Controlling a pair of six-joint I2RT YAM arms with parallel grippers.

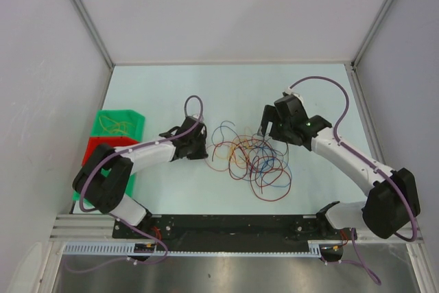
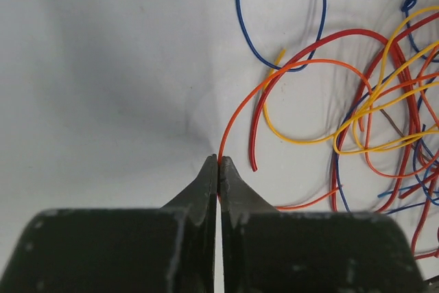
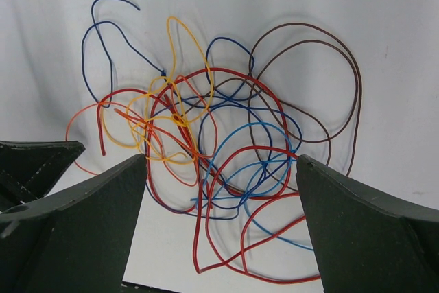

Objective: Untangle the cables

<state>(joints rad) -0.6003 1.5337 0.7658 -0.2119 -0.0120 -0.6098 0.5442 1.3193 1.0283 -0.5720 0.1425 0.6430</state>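
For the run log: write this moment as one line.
left gripper: shut on orange cable | right gripper: open above cables | cables: tangled | green bin: holds yellow wires

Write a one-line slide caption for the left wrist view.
Left gripper pinches an orange wire beside tangled cables.

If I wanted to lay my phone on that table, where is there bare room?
Bare tabletop lies between the back wall and the tangle of cables, and near the front between the tangle and the arm bases. The middle is crowded: the left gripper pinches an orange wire, the right gripper hangs open above.
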